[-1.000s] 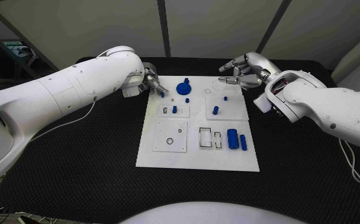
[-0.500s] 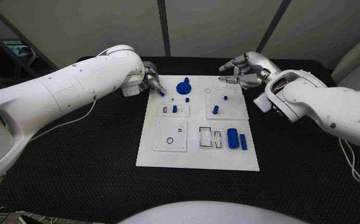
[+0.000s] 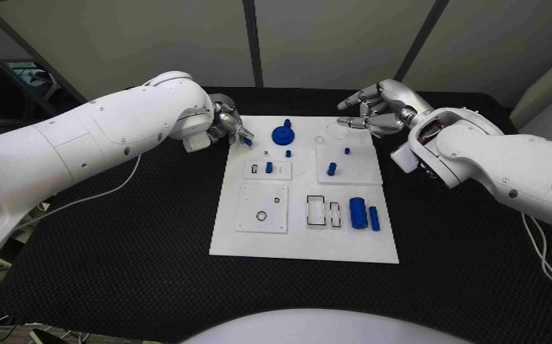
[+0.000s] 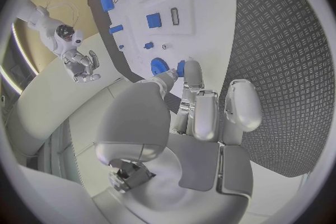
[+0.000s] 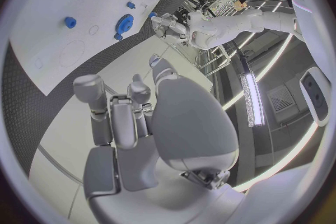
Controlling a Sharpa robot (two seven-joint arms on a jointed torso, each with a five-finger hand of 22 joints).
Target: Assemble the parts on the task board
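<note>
Black matting covers the table [image 3: 115,232], and the white task board [image 3: 301,240] lies in the middle of it, carrying small blue parts: a gear-like piece [image 3: 283,134] near its far edge and a stout cylinder [image 3: 356,212] toward the near right. From the head view, the left hand [image 3: 226,126] sits at the board's far left corner, the right hand [image 3: 374,114] at its far right. From the left wrist, the left hand's fingertips [image 4: 190,74] pinch a small blue part [image 4: 181,68] just beside the gear. From the right wrist, the right hand's fingers [image 5: 91,89] are loosely spread, holding nothing.
</note>
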